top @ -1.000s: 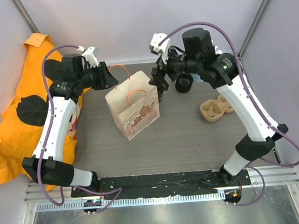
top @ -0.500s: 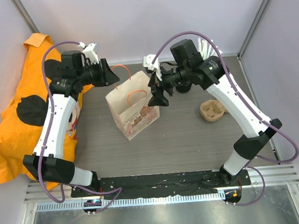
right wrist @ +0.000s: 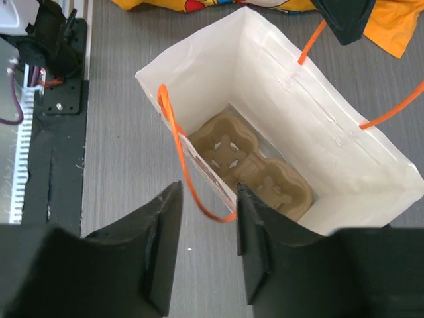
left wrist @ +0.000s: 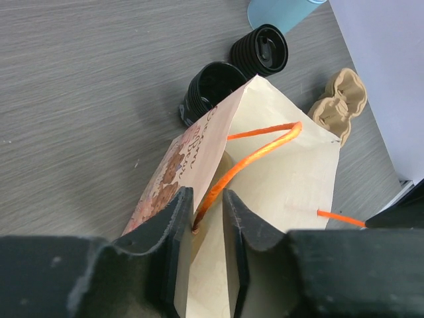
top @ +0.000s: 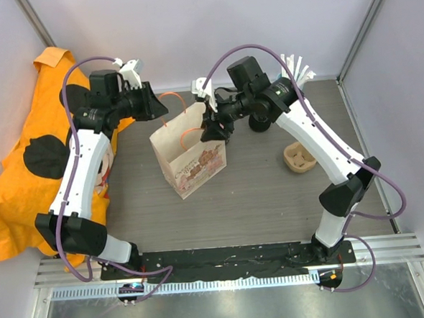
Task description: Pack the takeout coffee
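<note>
With the left end effector [left wrist: 207, 205] narrowly parted astride the orange handle of the paper bag [left wrist: 298, 179] and the right end effector [right wrist: 209, 199] half-open and empty, clear the orange handle [right wrist: 177, 152] before fetching the takeout coffee [left wrist: 212, 89] near the far edge of the counter [top: 258, 199].

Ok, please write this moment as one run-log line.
left gripper around orange handle | right gripper open above paper bag | pulp tray inside bag | black cups on table, unpacked
</note>
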